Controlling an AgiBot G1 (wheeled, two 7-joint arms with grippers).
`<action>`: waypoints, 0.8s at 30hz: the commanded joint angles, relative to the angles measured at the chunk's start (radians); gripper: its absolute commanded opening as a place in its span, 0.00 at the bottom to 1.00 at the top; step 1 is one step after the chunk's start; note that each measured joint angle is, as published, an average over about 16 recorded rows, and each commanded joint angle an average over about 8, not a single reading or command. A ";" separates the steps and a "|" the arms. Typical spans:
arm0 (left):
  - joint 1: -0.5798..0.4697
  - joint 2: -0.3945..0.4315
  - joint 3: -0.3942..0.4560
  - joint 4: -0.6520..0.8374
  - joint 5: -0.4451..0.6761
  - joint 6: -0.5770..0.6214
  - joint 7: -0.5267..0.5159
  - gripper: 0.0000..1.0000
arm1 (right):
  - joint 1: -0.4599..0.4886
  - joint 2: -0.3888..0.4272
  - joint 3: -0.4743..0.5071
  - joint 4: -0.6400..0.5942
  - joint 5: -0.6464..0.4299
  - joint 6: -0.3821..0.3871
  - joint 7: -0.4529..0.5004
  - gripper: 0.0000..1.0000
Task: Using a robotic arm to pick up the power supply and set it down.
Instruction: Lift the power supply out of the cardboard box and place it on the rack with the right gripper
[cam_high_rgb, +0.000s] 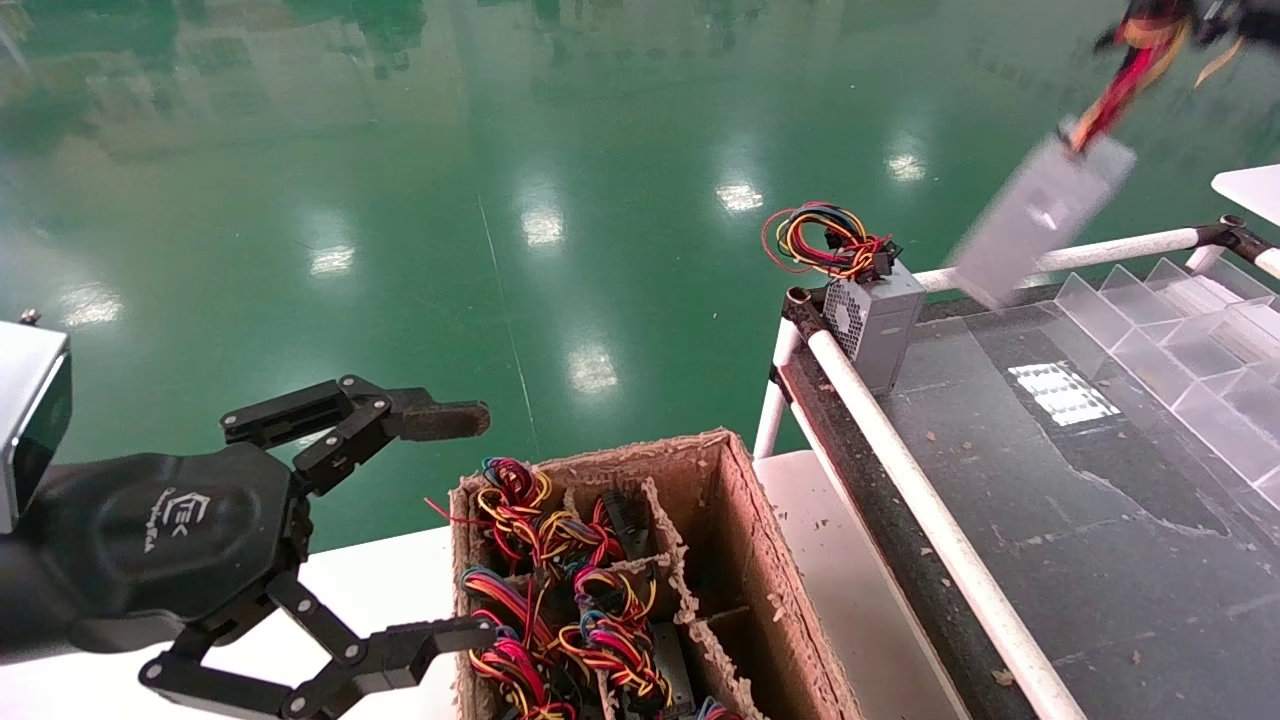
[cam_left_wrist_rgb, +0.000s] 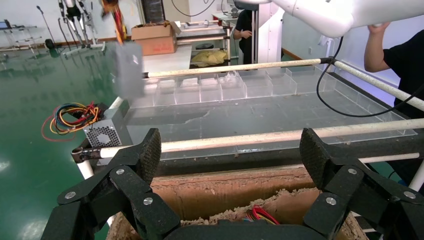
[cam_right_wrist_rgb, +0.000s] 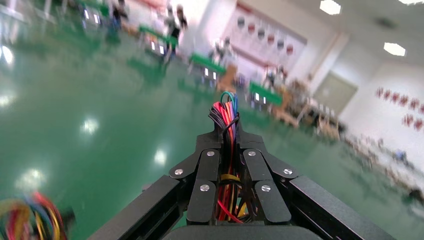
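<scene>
The power supply is a grey metal box hanging tilted in the air above the far rail of the black table. It dangles from its red and yellow wires. My right gripper is shut on that wire bundle, which runs up between its fingers. In the head view this gripper is mostly cut off at the upper right corner. The left wrist view shows the hanging box as well. My left gripper stands open and empty beside the cardboard box.
A second grey box with a honeycomb vent and looped coloured wires stands at the table's far left corner. The cardboard box holds several wired units in compartments. Clear plastic dividers line the table's right side. White rails edge the table.
</scene>
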 joint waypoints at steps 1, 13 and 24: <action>0.000 0.000 0.000 0.000 0.000 0.000 0.000 1.00 | 0.018 -0.011 -0.011 -0.063 -0.023 0.004 -0.030 0.00; 0.000 0.000 0.000 0.000 0.000 0.000 0.000 1.00 | 0.146 -0.128 -0.060 -0.402 -0.074 -0.044 -0.184 0.00; 0.000 0.000 0.000 0.000 0.000 0.000 0.000 1.00 | 0.197 -0.228 -0.065 -0.551 -0.072 -0.053 -0.306 0.00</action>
